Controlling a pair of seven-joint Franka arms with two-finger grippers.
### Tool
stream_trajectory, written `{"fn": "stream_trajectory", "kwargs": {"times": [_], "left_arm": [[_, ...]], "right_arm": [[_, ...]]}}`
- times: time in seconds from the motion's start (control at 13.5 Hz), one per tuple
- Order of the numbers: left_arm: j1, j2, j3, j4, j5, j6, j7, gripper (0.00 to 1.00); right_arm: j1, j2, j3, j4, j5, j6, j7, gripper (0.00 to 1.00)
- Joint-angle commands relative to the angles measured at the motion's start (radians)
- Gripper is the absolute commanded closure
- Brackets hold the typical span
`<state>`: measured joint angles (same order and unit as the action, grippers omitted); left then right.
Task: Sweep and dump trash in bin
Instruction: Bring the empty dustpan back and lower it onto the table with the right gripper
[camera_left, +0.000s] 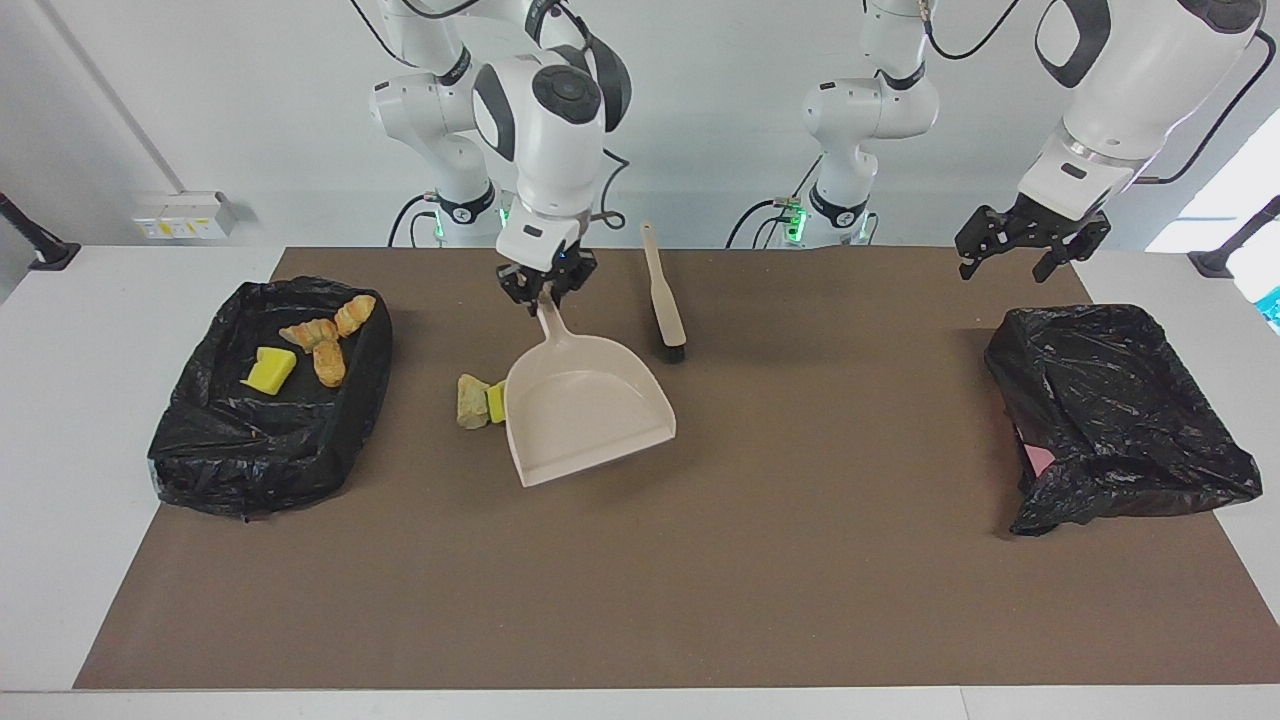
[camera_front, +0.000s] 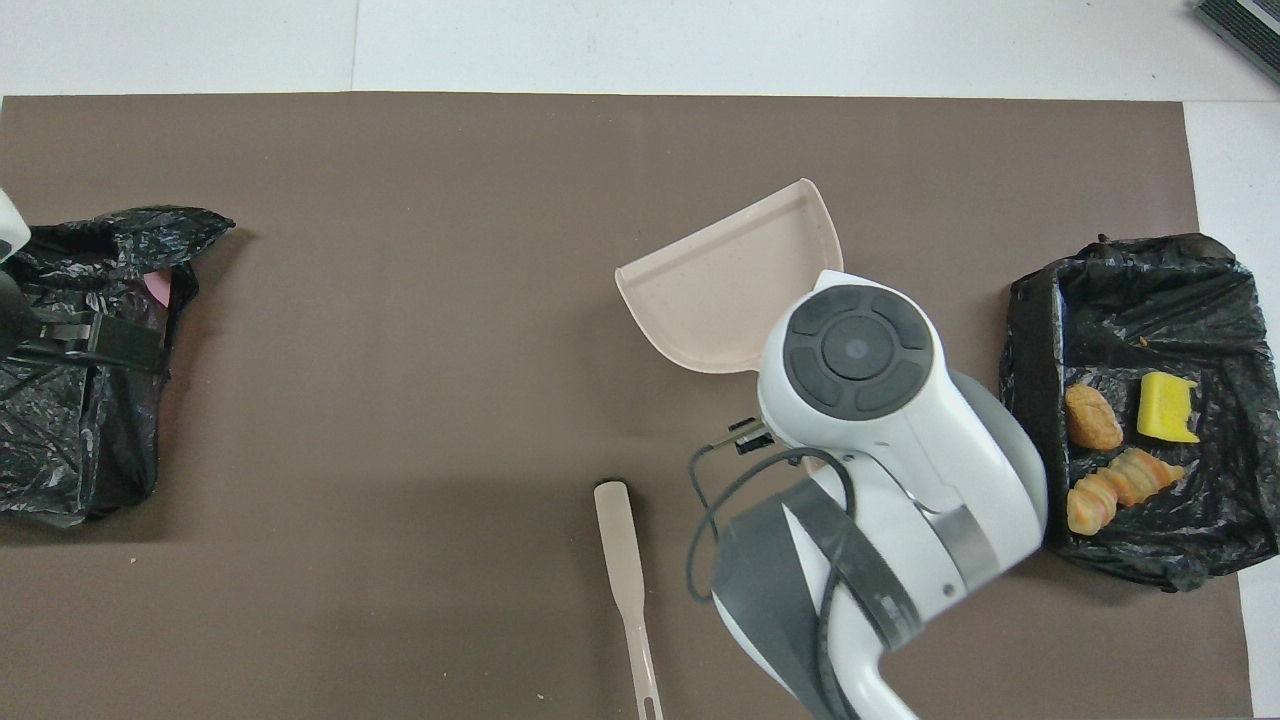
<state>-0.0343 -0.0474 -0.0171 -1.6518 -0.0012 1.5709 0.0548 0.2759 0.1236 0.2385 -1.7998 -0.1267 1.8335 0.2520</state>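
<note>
While my right end effector (camera_left: 546, 287) is clamped tight on the dustpan's handle, the beige dustpan (camera_left: 585, 410) hangs tilted below it over the middle of the brown mat (camera_left: 700, 590) on the worktop, with its open mouth pointing away from my bases. From the facing view I can't really tell if its lip is on the mat or just above it.

Trash status: two pieces are peeking out just beside the pan, on the side toward my right arm's end of the worktop, a pale beige lump (camera_left: 470, 402) and a yellow sponge chunk (camera_left: 495, 401) touching it. The pan covers whatever else is around there, and from overhead my own arm blocks that spot completely.

Four pieces are sitting in the black-bagged bin (camera_left: 262, 440) further out toward my right arm's end: a yellow sponge piece (camera_left: 269, 370) and three orange-brown bread-like pieces (camera_left: 327, 334) bunched together.

The brush (camera_left: 664, 296) lies flat on the mat just beside my right end effector, toward the left arm's side, bristles pointing away from the bases.

My left end effector (camera_left: 1030, 240) is wide open with nothing in it, waiting in the air over the edge of the second black-bagged bin (camera_left: 1115, 415).
</note>
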Motion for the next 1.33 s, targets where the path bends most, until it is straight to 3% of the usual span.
{"fn": "stream_trajectory", "kwargs": {"times": [0.0,0.15,0.3,0.59,0.74,0.81,0.89,0.96,1.26], "left_arm": [[0.005,0.003,0.011,0.02,0.017,-0.017,-0.001,0.0],[0.004,0.004,0.011,0.02,0.017,-0.017,-0.001,0.0],[0.004,0.004,0.011,0.02,0.017,-0.018,-0.001,0.0],[0.004,0.004,0.011,0.02,0.017,-0.017,-0.001,0.0],[0.005,0.004,0.011,0.02,0.017,-0.017,-0.001,0.0],[0.005,0.004,0.011,0.02,0.017,-0.017,-0.001,0.0],[0.005,0.004,0.011,0.02,0.017,-0.017,-0.001,0.0],[0.005,0.004,0.011,0.02,0.017,-0.017,-0.001,0.0],[0.005,0.004,0.011,0.02,0.017,-0.017,-0.001,0.0]], "right_arm": [[0.003,0.179,-0.005,0.199,0.099,0.047,0.174,1.0],[0.084,0.334,-0.007,0.375,0.09,0.047,0.306,1.0],[0.149,0.45,-0.016,0.453,0.055,0.079,0.354,1.0],[0.154,0.525,-0.01,0.447,0.042,0.167,0.354,1.0],[0.154,0.525,-0.008,0.441,0.03,0.165,0.352,1.0],[0.154,0.522,-0.008,0.441,0.027,0.162,0.351,0.6],[0.155,0.515,-0.008,0.439,0.021,0.161,0.346,0.01],[0.154,0.496,-0.008,0.424,0.022,0.152,0.346,0.0],[0.14,0.239,-0.005,0.207,0.115,0.072,0.354,0.0]]}}
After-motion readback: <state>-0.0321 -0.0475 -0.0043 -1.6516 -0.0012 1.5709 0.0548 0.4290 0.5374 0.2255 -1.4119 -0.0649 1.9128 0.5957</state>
